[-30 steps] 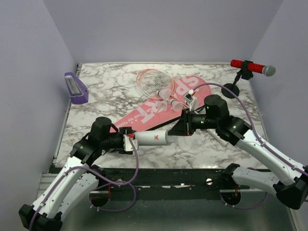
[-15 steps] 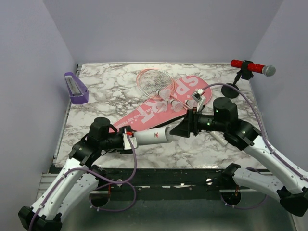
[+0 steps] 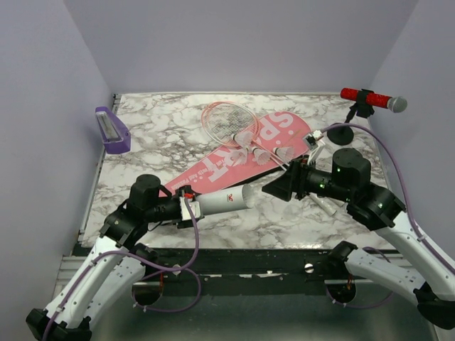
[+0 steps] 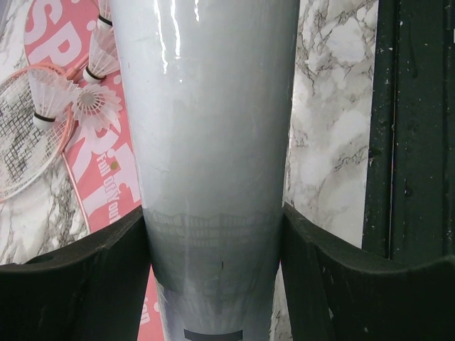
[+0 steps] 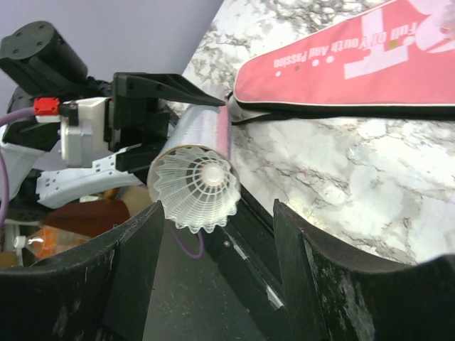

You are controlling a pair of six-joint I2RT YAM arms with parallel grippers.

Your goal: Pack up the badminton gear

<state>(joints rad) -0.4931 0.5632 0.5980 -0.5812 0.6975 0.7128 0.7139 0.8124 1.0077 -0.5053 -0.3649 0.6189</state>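
- White tube (image 3: 227, 200) is held in the air above the marble, near its 6 o'clock edge. Closed end is toward 9 o'clock and the open mouth toward 3 o'clock.
- Left gripper (image 3: 192, 207) is clamped on the white tube at the closed end. In the left wrist view both fingers (image 4: 92, 284) press flat on the tube wall, one per side.
- Shuttlecock (image 5: 199, 186) sits in the tube's mouth, its white skirt flaring at the rim. Can't tell how deep it goes.
- Right gripper (image 3: 269, 190) is just at 3 o'clock of the mouth and in line with the tube. Its jaws stand apart with nothing between them and it isn't touching the shuttlecock.
- Pink bag (image 3: 234, 160) lies diagonally at mid-surface, narrow end toward 7 o'clock and wide end toward 1 o'clock. SPORT lettering faces up, and its narrow end is just beside the tube.
- Racket (image 3: 227, 121) lies flat at 12 o'clock of the bag, with its head partly overlapping the bag's wide end.
- Loose shuttlecocks (image 3: 263, 154) lie on the wide end of the bag, near the racket's shaft.
- Purple tray (image 3: 111, 130) sits at the 10 o'clock edge, well apart from the gear.
- Red microphone (image 3: 373, 99) stands on its black stand at the 2 o'clock corner.
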